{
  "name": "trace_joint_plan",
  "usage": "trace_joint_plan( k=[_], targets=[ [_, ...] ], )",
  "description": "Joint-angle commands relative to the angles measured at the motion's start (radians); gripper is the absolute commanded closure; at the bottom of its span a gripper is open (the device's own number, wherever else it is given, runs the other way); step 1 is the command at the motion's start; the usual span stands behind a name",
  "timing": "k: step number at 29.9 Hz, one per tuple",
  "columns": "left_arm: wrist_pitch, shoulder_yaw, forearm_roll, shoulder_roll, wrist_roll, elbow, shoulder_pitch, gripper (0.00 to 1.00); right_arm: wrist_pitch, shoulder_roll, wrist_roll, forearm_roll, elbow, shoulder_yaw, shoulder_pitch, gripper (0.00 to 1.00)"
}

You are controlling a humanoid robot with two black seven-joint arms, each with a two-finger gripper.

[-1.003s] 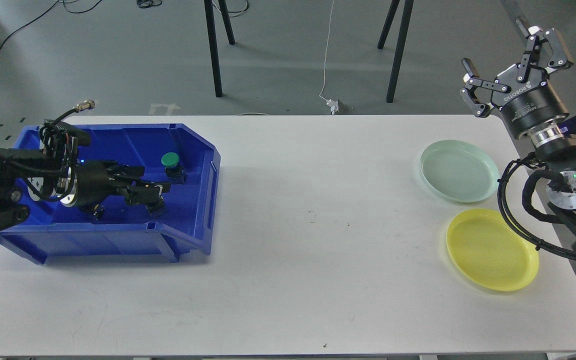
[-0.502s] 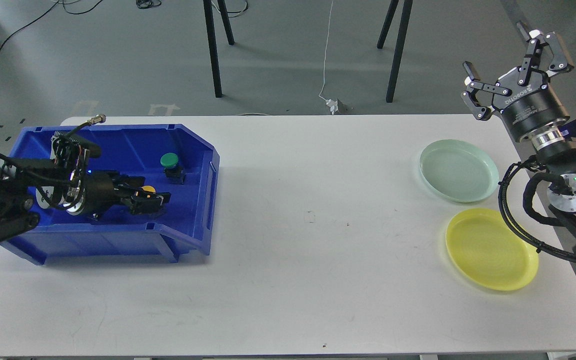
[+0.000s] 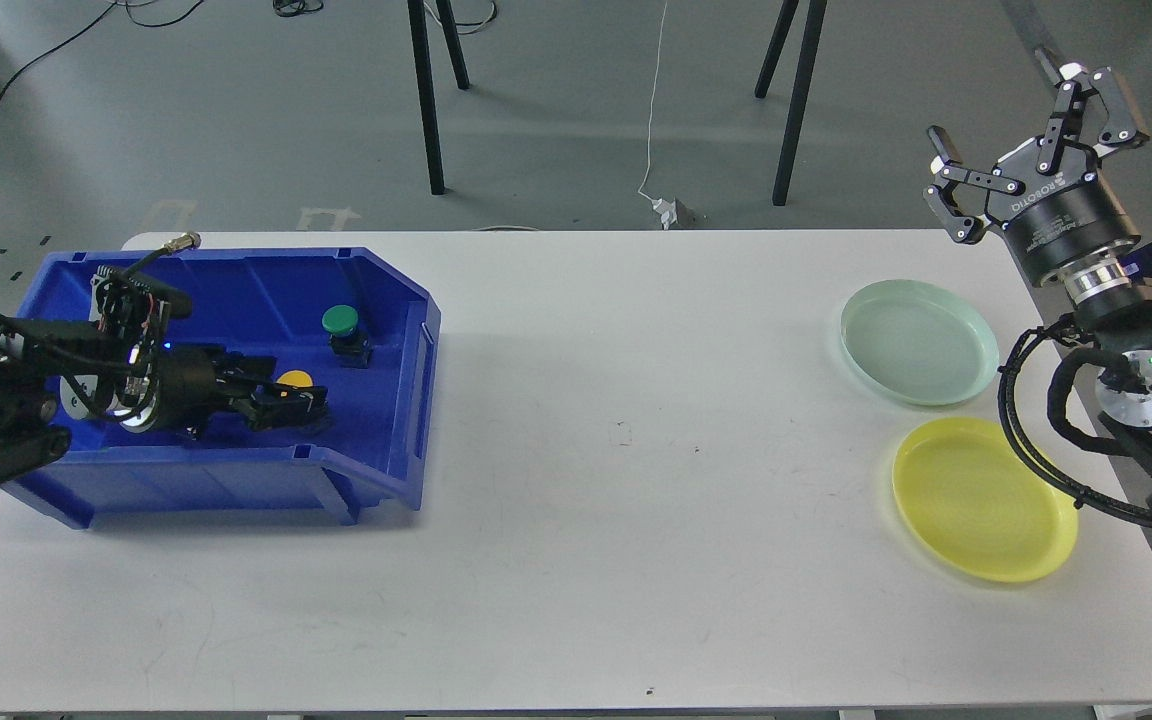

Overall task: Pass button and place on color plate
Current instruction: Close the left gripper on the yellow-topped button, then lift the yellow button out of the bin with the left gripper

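blue bin (image 3: 391, 290): green button (image 3: 340, 320); yellow button (image 3: 294, 380), apparently pinched by left gripper (image 3: 301, 403). right gripper (image 3: 1031, 130): raised, spread wide, empty. green plate (image 3: 918, 341), yellow plate (image 3: 983, 498): bare.

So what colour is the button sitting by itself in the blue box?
Green: the button has a green cap on a black base, inside the blue box. Head view shows it best.
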Motion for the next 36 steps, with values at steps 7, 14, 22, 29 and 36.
trace_joint_plan(
  k=[7,14,22,29,36],
  targets=[
    [-0.032,-0.003,-0.001,-0.002,0.0,0.001,0.0,0.46,0.0,-0.002,0.0,0.0,-0.001,0.001,0.0,0.01],
    [-0.033,-0.008,-0.001,-0.002,0.0,0.001,-0.003,0.63,0.0,-0.002,0.0,0.0,-0.001,0.001,-0.003,0.01],
    [-0.033,-0.011,-0.001,-0.002,0.0,-0.001,-0.006,0.77,0.0,-0.002,0.0,0.0,0.0,0.006,-0.008,0.01],
    [-0.036,-0.015,-0.006,0.019,0.0,-0.015,-0.041,0.85,0.0,-0.002,0.0,0.0,-0.001,0.008,-0.008,0.01],
    [-0.202,-0.177,-0.017,0.232,0.0,-0.235,-0.228,0.86,0.0,-0.002,0.0,-0.002,-0.003,0.034,0.007,0.01]
  ],
)
